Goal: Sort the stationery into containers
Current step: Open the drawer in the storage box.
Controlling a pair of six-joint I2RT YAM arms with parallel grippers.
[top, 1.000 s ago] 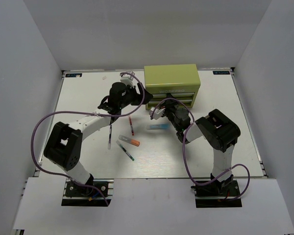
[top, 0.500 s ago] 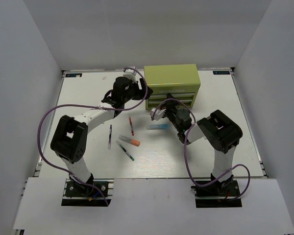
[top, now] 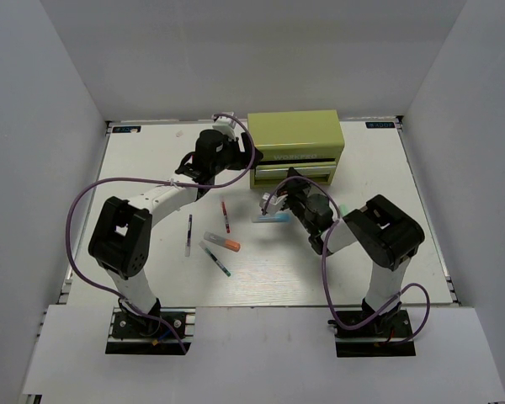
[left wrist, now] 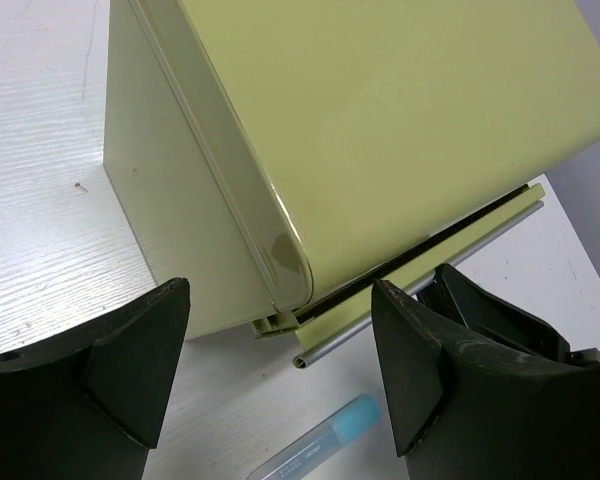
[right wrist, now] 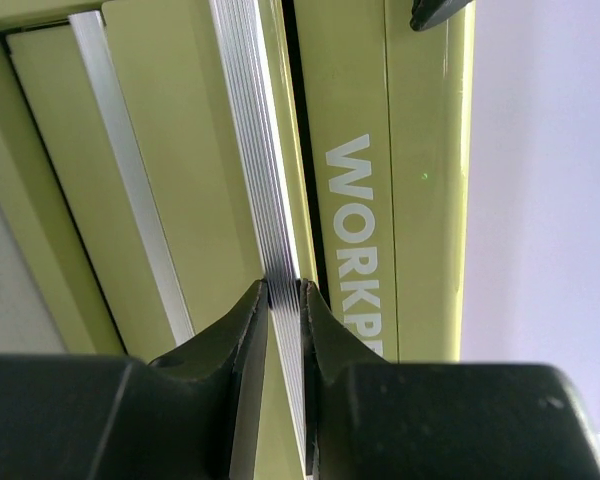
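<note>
The olive-green box (top: 295, 139) stands at the back of the table. My right gripper (top: 291, 182) is shut on the silver handle (right wrist: 252, 150) of its top drawer, which stands out a crack. My left gripper (top: 242, 162) is open and empty at the box's front left corner (left wrist: 280, 250), jaws wide apart (left wrist: 280, 375). On the table lie a light-blue bar (top: 271, 217), also in the left wrist view (left wrist: 315, 452), a red-white pen (top: 225, 216), a grey pen (top: 188, 235), an orange-capped marker (top: 222, 242) and a green-tipped pen (top: 216, 259).
White walls enclose the table on three sides. Purple cables loop from both arms over the table. The right gripper's black body (left wrist: 500, 320) shows beside the drawer handle (left wrist: 420, 290) in the left wrist view.
My left gripper has moved toward the back, up to the box's left front corner. My right gripper has shifted a little away from the box. The stationery has not moved.
</note>
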